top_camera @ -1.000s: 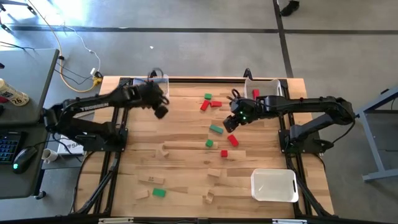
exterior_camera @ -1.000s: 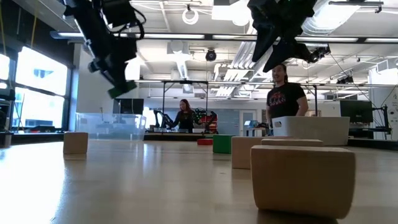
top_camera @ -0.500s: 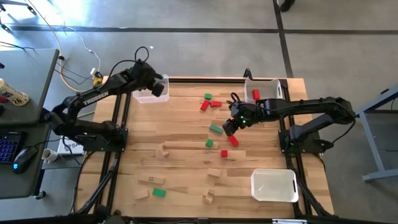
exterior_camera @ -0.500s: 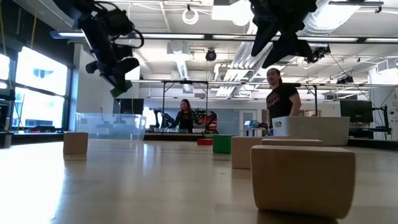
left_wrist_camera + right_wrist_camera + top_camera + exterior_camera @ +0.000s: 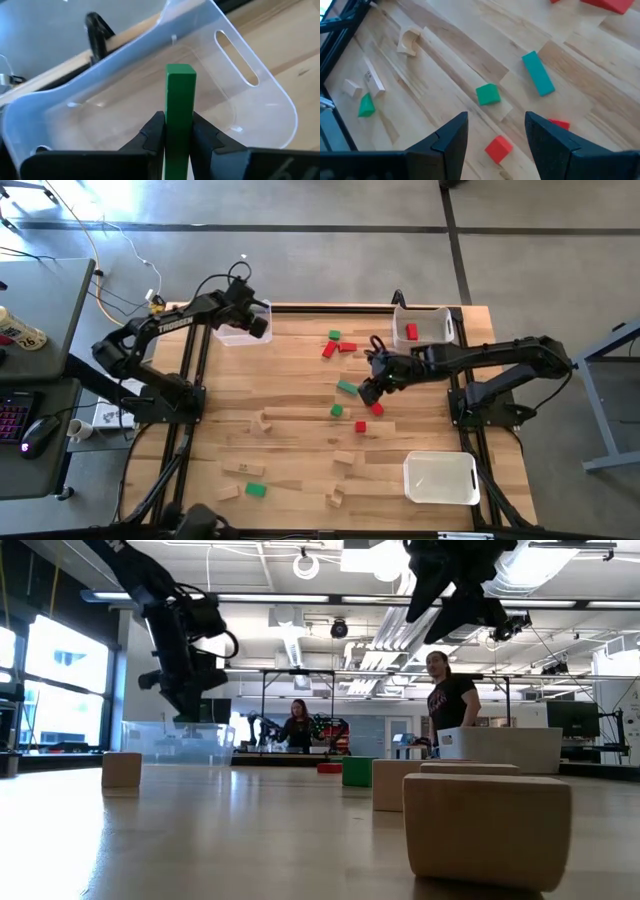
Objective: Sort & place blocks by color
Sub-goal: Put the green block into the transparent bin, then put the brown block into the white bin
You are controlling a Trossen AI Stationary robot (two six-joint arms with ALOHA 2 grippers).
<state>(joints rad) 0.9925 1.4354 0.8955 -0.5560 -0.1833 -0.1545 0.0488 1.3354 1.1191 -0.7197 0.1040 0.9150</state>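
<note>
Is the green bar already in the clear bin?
Not yet. The left gripper holds the green bar above the clear bin, fingers shut on it.

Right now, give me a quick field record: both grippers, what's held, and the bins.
left gripper: shut on green bar, over the clear bin at the table's far left corner
right gripper: open, empty, above loose red and green blocks mid-table
white bin: far right, one red block inside
white bin: near right, looks empty
</note>
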